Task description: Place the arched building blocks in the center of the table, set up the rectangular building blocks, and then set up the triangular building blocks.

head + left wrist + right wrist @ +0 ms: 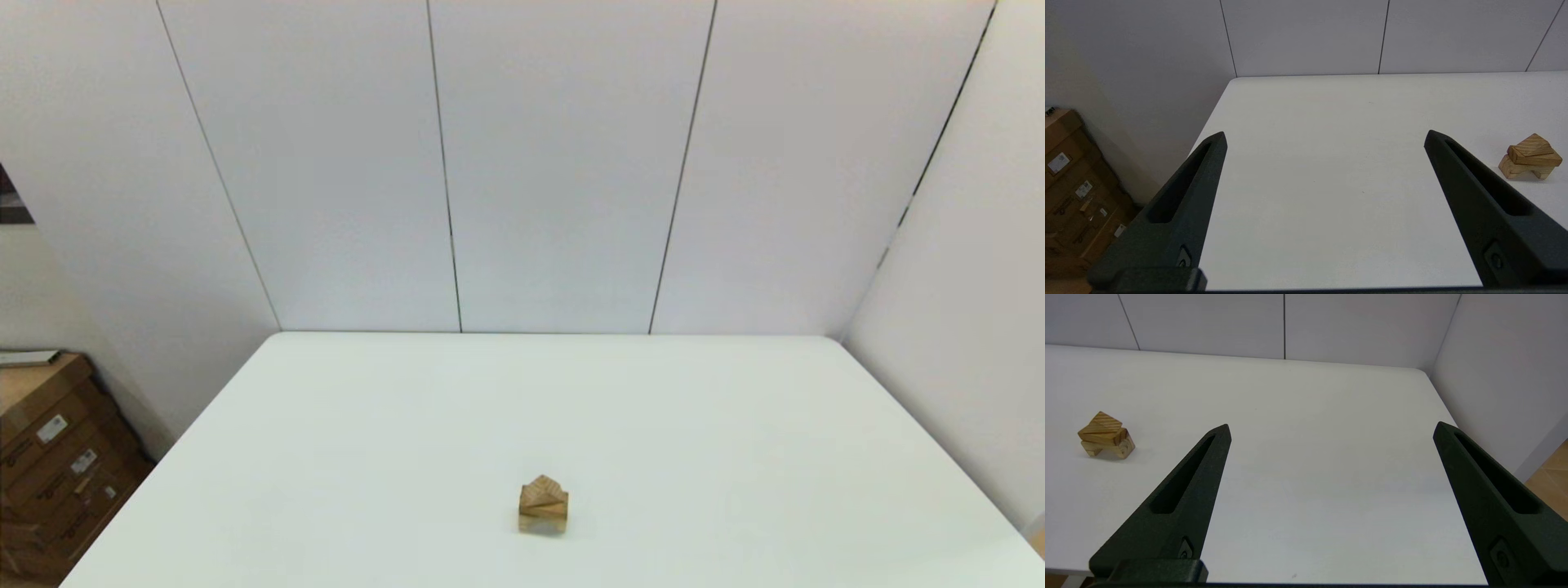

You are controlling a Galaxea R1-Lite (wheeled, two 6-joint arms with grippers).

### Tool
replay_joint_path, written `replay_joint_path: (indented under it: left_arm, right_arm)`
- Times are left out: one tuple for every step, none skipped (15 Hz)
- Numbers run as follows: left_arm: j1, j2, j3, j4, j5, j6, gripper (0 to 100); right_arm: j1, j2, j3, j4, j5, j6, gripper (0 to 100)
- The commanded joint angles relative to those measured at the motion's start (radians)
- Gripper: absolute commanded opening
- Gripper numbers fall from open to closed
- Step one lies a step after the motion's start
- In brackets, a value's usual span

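A three-block stack is seen on the white table (pixel 735 457), near the front edge and roughly centred left to right in the head view. The arched block (pixel 1511 168) sits at the bottom, hollow side down, so it rests on two feet with a gap under it. The flat rectangular bar (pixel 1535 158) is laid across the top of the arch, touching it, slightly skewed to the arch's long axis in the left wrist view. The triangular wedge (pixel 1533 145) is set on the bar, ridge up, grain lines visible on its sloped face. All three are in contact and nothing else touches them. Neither arm is seen in the head view. The left gripper (pixel 1325 132) is held well above the table's near left, fingers spread wide and holding nothing, stack well off to its right. The right gripper (pixel 1331 425) is held well above the near right, fingers likewise spread wide and holding nothing, stack well off to its left. Brown cardboard boxes (pixel 49 457) are stacked on the floor past the table's left edge. Pale wall panels (pixel 555 163) stand behind the table.
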Motion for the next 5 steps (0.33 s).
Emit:
replay_joint_path:
  left_arm:
    - [0.0, 0.003, 0.0, 0.0, 0.0, 0.001, 100]
    - [0.0, 0.002, 0.0, 0.0, 0.0, 0.001, 100]
    - [0.0, 0.003, 0.0, 0.0, 0.0, 0.001, 100]
    - [0.0, 0.003, 0.0, 0.0, 0.0, 0.001, 100]
    - [0.0, 0.002, 0.0, 0.0, 0.0, 0.001, 100]
  right_arm:
    - [0.0, 0.001, 0.003, -0.008, -0.001, 0.029, 100]
    - [0.0, 0.001, 0.003, -0.008, -0.003, 0.034, 100]
    - [0.0, 0.001, 0.002, -0.008, -0.003, 0.034, 100]
    - [0.0, 0.001, 0.002, -0.008, -0.003, 0.034, 100]
    - [0.0, 0.001, 0.003, -0.008, -0.003, 0.034, 100]
